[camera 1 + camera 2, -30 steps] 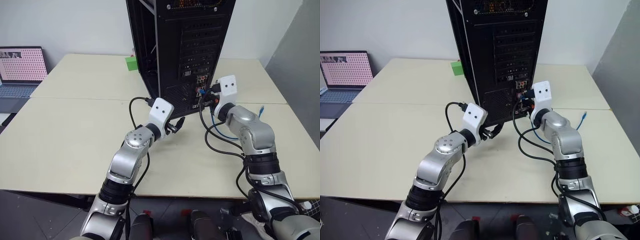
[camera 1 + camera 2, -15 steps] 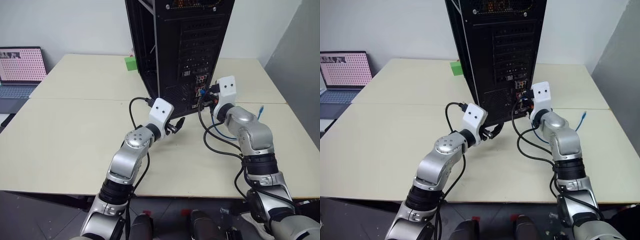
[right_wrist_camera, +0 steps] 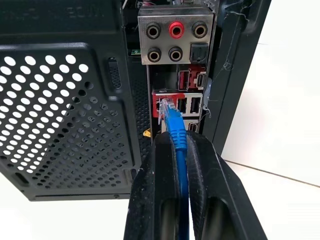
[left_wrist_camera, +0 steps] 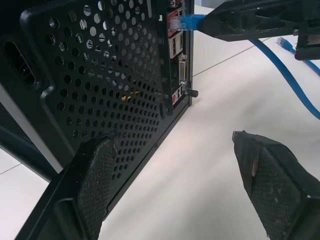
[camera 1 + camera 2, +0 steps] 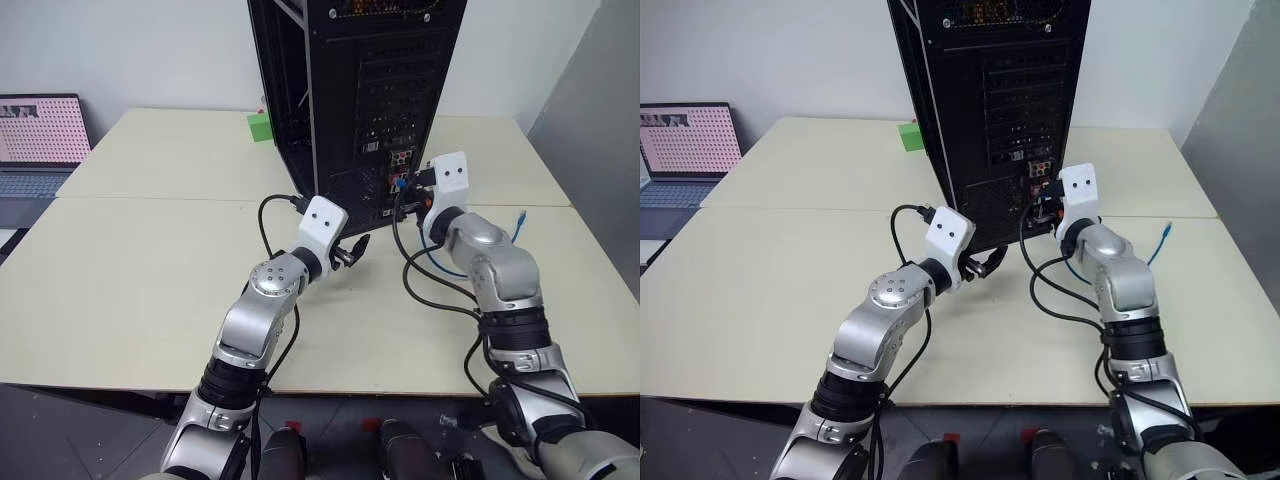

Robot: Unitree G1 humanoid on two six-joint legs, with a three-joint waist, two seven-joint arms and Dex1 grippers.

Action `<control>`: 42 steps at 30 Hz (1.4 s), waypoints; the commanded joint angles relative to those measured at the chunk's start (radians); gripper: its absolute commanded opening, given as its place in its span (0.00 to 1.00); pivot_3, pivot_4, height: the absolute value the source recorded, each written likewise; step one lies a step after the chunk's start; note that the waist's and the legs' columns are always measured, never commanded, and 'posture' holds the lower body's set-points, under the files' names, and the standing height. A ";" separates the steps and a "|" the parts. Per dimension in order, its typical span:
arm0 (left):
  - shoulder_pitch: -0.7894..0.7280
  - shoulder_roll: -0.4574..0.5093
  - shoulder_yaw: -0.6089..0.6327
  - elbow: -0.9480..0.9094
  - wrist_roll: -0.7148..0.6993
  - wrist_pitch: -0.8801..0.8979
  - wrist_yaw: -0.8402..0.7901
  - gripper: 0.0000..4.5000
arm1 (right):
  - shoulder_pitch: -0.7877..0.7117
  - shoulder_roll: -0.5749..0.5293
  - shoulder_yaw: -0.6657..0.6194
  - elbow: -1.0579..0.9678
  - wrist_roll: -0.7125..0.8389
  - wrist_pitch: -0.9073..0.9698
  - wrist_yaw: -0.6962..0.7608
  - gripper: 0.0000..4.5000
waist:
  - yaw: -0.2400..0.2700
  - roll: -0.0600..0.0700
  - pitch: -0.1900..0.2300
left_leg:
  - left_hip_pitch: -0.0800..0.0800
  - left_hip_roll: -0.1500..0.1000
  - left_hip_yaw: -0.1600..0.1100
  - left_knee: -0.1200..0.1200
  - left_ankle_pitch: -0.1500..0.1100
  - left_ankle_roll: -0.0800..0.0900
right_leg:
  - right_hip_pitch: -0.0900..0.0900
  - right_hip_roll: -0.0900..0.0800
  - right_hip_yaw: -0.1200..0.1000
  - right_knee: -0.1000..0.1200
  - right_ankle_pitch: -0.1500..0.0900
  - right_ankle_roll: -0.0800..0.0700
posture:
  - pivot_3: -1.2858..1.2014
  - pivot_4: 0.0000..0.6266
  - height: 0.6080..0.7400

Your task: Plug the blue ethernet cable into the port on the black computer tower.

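Right gripper (image 3: 175, 145) clamped on cable (image 3: 176, 131) behind plug, plug tip at port (image 3: 164, 106) in red-framed cluster, centre frame. Left gripper (image 4: 175, 175) spread wide, empty, low beside tower (image 5: 360, 90); cable's far end lying on table (image 5: 130, 260) at right

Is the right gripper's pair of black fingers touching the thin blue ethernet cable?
Touching. The right wrist view shows the black fingers pinching the blue ethernet cable just behind its plug.

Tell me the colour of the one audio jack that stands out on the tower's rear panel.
Red, among black ones, on the audio jack cluster of the black computer tower; clearest in the right wrist view.
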 commanded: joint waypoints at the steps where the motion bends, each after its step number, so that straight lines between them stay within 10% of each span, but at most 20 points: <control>1: -0.002 -0.006 -0.007 -0.042 0.004 -0.011 0.008 0.86 | -0.027 0.026 -0.031 -0.050 -0.009 -0.018 -0.048 0.00 | 0.000 0.000 0.000 | 0.000 0.000 0.000 0.000 0.000 0.000 | 0.000 0.000 0.000 0.000 0.000 0.000 | 0.52 0.24 1.00; 34: -0.003 -0.026 0.022 -0.065 -0.035 0.015 0.014 0.86 | -0.065 0.077 -0.026 0.086 -0.037 -0.105 -0.049 0.00 | -0.011 0.000 0.000 | 0.000 0.000 0.000 0.000 0.000 0.000 | -0.002 0.000 0.000 0.002 0.000 0.000 | 0.52 0.24 1.00; 42: -0.021 -0.014 0.051 -0.059 -0.054 0.022 0.017 0.87 | -0.004 0.033 -0.016 0.007 -0.018 -0.061 0.028 0.41 | -0.008 0.000 0.000 | -0.002 0.000 0.000 -0.001 0.000 0.000 | -0.002 0.000 0.000 -0.001 0.000 0.000 | 0.52 0.24 1.00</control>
